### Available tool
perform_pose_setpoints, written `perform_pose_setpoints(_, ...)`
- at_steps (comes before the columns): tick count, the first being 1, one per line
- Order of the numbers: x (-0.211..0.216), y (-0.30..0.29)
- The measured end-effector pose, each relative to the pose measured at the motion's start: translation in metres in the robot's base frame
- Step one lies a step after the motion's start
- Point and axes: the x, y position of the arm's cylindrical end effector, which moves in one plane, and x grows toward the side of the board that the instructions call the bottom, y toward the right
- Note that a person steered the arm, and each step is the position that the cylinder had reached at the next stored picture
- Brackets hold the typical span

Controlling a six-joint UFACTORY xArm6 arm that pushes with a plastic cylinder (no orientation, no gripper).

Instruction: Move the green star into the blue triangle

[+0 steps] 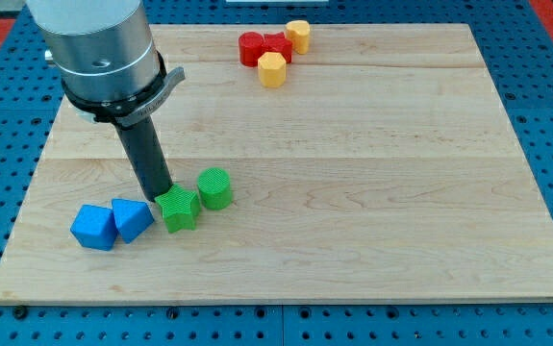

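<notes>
Green star [179,209] touches my tip [158,198], just right of it.

My tip [160,197] touches the star [178,210] — triangle [132,219] just left (cylinder [215,188] right).

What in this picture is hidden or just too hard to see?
- My tip: its very end sits at the green star; contact cannot be confirmed.
- The arm above the rod is cut off by the view's top.
- The red block: shape unclear, partly hidden by two yellow blocks.
</notes>
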Motion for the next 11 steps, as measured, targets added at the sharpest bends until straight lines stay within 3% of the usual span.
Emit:
perform_pose_setpoints(3,-0.013,-0.013)
perform_pose_setpoints(4,-0.062,-0.056)
perform_pose_setpoints(5,-0.098,0.015)
perform_pose_setpoints(6,-0.082,0.124)
perform_pose_setpoints(7,-0.028,0.146)
perform_pose_setpoints(9,0.006,-0.001)
perform_pose_setpoints(10,0.005,-0.005)
perform_pose_setpoints(11,-0.033,0.004)
